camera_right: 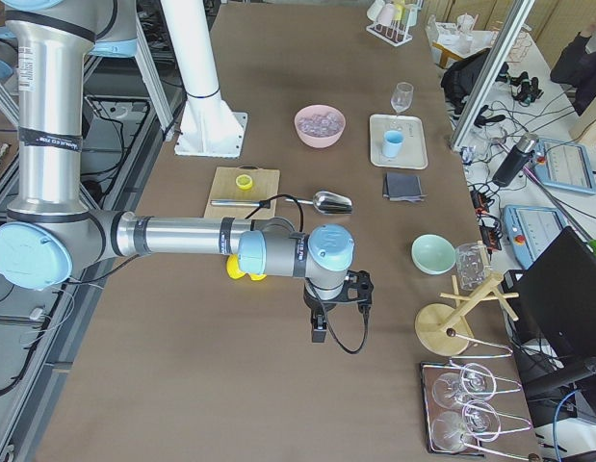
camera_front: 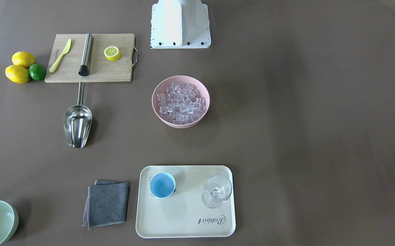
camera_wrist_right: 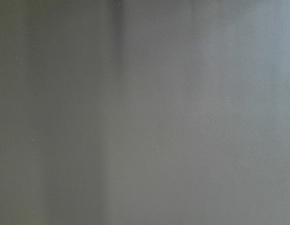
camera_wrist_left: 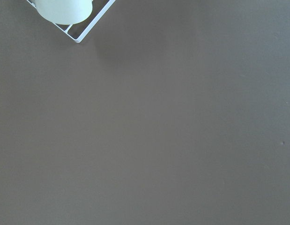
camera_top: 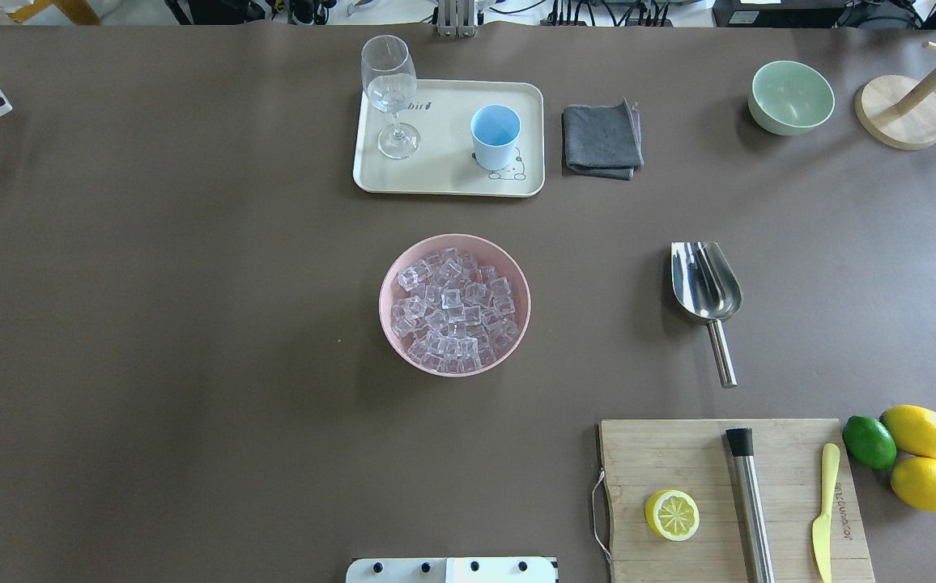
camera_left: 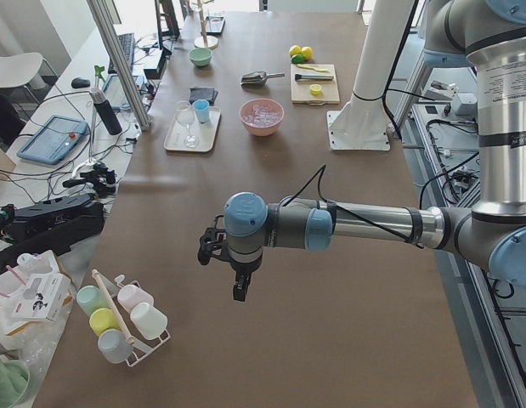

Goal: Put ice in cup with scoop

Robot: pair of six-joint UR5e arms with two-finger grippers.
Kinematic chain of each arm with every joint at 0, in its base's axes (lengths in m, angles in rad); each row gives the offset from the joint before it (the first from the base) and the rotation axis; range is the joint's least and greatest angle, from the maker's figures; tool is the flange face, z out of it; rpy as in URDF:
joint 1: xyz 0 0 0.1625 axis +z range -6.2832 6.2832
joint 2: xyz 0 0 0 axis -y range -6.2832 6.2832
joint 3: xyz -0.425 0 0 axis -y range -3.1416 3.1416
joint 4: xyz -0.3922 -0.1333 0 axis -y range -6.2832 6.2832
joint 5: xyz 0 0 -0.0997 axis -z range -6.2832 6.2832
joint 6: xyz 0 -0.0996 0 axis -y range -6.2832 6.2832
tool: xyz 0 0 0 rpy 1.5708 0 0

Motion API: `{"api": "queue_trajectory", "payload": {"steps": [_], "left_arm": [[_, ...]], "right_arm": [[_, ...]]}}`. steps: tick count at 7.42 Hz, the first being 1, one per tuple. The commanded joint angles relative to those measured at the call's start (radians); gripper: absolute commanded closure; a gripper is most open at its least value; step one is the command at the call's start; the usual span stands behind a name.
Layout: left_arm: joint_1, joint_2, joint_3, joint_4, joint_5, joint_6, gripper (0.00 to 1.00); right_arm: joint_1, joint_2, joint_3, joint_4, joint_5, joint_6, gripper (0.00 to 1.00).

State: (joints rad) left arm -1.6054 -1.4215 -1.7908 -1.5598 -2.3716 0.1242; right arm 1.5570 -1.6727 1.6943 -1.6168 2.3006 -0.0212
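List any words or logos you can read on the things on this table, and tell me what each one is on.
"Rabbit": printed in dark script on the cream tray, near one corner; it reads upside down in the front-facing view.
Cutting board: a short branded mark along one edge, beside the yellow knife, is too small to read.
No other text can be read in any view.

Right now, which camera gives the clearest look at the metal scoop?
The exterior front-facing view: the scoop lies large and unblocked, trough facing up, handle pointing at the cutting board. The overhead exterior view shows it about as well. Both side views show it small and far; the wrist cameras miss it.
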Motion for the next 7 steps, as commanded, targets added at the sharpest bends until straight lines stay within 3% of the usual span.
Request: {"api": "queue_trajectory", "payload": {"steps": [1,7], "left_arm": [[-0.001,-0.002,-0.004,-0.003,0.0,-0.003,0.02],[0.005,-0.007,-0.009,-0.008,-0.003,-0.006,0.02]], "right_arm": [[0.0,-0.012,0.008,0.006,0.003,0.0,0.0],[0.0,-0.001,0.051,0.009,0.005,0.007,0.0]]}}
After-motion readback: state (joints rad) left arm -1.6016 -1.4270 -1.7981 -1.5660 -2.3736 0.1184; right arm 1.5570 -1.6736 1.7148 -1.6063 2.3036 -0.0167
